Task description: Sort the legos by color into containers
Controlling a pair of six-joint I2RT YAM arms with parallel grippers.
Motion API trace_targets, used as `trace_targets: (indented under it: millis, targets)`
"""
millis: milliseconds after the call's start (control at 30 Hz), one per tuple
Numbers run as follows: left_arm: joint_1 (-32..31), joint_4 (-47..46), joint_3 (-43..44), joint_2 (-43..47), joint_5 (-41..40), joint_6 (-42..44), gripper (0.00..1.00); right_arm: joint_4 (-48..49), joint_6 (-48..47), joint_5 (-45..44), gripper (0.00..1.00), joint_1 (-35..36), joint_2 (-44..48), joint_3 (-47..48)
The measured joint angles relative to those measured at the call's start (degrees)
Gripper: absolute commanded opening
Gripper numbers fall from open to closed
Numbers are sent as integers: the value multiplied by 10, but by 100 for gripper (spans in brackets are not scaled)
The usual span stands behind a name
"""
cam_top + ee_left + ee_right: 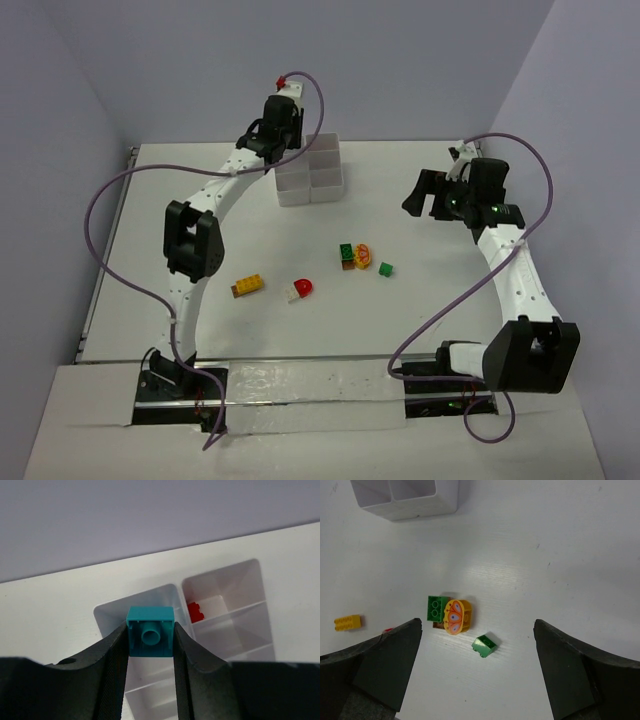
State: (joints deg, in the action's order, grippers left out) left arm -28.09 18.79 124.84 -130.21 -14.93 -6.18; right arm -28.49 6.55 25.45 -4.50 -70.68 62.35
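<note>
My left gripper (150, 631) is shut on a cyan-blue lego (150, 616), which hangs over the white containers tray (102, 614). A red lego (196, 611) lies in a far compartment. From above, the left gripper (283, 140) hovers at the tray (325, 185). My right gripper (430, 192) is open and holds nothing. In its wrist view the right gripper (477, 625) sits above a green brick (438, 608), an orange-yellow butterfly piece (456, 616) and a small green slope piece (485, 645). A yellow brick (248, 286) and a red-and-white piece (299, 290) lie further left.
A brown piece (438, 625) peeks out under the green brick. The table is boxed in by pale walls at the back and on both sides. Purple cables loop from each arm over the table's left and right parts.
</note>
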Motion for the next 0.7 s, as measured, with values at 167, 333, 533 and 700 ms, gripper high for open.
trace_targets:
  millis: [167, 333, 533, 700]
  targets:
    - [21, -2, 20, -27, 2, -20, 3, 2, 0, -6, 100, 9, -5, 0]
    - [25, -2, 26, -37, 2, -23, 5, 2, -1, -8, 100, 12, -15, 0]
    - [23, -3, 26, -38, 6, -27, 16, 2, -2, -10, 100, 21, -15, 0]
    - [23, -2, 26, -38, 7, -27, 28, 2, -3, -11, 100, 22, -15, 0]
